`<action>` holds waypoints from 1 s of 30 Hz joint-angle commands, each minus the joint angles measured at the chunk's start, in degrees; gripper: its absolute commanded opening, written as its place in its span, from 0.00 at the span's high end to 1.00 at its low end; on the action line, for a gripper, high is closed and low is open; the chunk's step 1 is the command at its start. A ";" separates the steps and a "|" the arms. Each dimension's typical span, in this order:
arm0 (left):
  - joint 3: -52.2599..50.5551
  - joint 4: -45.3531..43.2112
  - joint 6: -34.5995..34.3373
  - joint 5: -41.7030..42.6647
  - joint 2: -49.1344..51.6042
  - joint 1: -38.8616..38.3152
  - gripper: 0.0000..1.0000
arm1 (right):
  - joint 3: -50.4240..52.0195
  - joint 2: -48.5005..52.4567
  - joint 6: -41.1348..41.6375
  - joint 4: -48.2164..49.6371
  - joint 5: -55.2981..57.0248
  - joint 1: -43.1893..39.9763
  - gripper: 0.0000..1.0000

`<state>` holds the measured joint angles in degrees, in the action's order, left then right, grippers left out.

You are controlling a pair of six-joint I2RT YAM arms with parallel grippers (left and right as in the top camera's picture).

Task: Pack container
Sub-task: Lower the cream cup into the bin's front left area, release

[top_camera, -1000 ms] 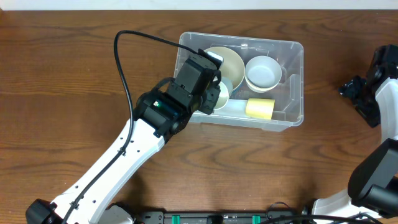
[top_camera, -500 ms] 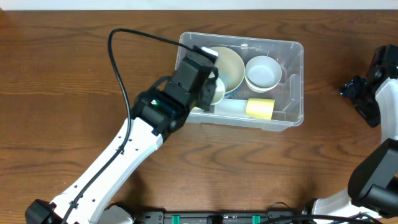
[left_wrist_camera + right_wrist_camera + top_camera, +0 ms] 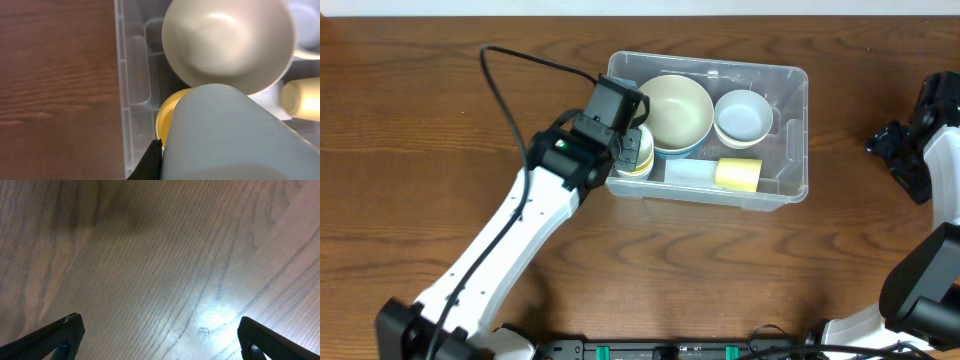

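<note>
The container, a clear plastic bin (image 3: 792, 135), stands at the table's back centre; its left wall shows in the left wrist view (image 3: 131, 75). It holds a beige bowl (image 3: 677, 108) (image 3: 227, 42), a white bowl (image 3: 742, 116), a yellow cup lying on its side (image 3: 738, 173) (image 3: 300, 98) and a pale flat piece (image 3: 688, 172). My left gripper (image 3: 626, 140) (image 3: 225, 165) is over the bin's left front corner, shut on a pale blue cup (image 3: 640, 152) (image 3: 235, 135). Something yellow (image 3: 165, 117) lies under the cup. My right gripper (image 3: 895, 145) (image 3: 160, 335) is open and empty.
The left arm's black cable (image 3: 520, 65) loops over the table left of the bin. The right arm rests at the far right edge, well away from the bin, above bare wood (image 3: 160, 255).
My left gripper has moved left with the cup, from beside the beige bowl to the bin's left front corner. The beige bowl is now uncovered. The right arm has not moved.
</note>
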<state>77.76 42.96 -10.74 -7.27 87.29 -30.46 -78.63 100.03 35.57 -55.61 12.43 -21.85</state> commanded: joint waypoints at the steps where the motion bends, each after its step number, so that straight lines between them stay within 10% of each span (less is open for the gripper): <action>1: 0.48 -0.44 -0.92 0.39 2.38 0.26 0.94 | 0.11 0.17 0.81 0.15 0.50 -0.26 0.01; 23: 0.48 2.29 -0.96 0.37 5.16 0.28 0.93 | 0.11 0.17 0.83 0.17 0.42 -0.26 0.01; 24: 0.48 2.54 -0.94 0.37 5.16 0.28 0.88 | 0.11 0.17 0.81 0.17 0.42 -0.26 0.01; 26: 0.48 2.89 -0.94 0.37 5.16 0.28 0.47 | 0.11 0.17 0.83 0.17 0.42 -0.26 0.01; 30: 0.48 2.60 -0.94 0.37 5.16 0.28 0.15 | 0.11 0.17 0.83 0.17 0.42 -0.26 0.01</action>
<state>77.76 45.60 -10.81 -6.90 92.20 -30.46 -78.63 100.03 35.57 -55.57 12.43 -21.85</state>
